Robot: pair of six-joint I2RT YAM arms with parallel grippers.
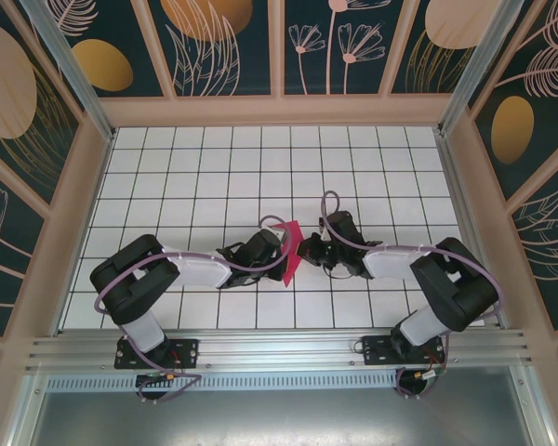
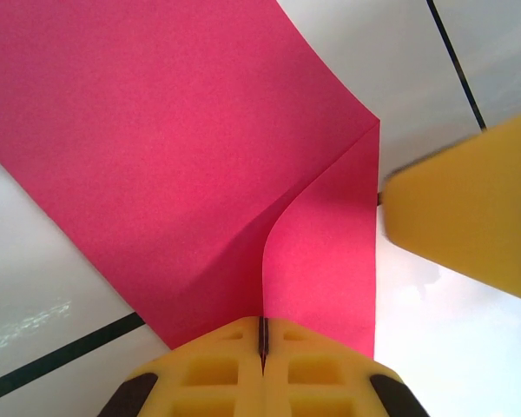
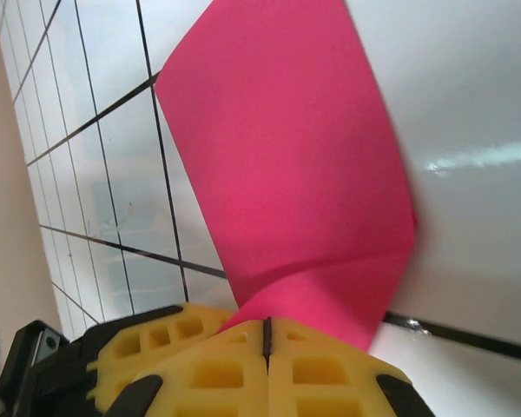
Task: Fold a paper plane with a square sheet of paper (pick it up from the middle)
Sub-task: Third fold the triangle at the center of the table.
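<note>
Sheet of paper (image 1: 288, 249): magenta-pink, creased and partly folded over, held between both grippers near the middle of the tiled table (image 1: 214, 167).
Left gripper (image 2: 262, 334): yellow fingers are pressed together, with the paper's edge clamped between them.
Right gripper (image 3: 267, 330): closed likewise, with the paper's other side pinched.

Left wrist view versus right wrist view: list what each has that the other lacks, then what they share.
Left wrist has a blurred yellow block at its right edge. Right wrist has the beige side wall beside many grid tiles. Both have the square sheet of paper pinched between shut yellow fingers, by the left end effector and the right end effector, over the white table.
</note>
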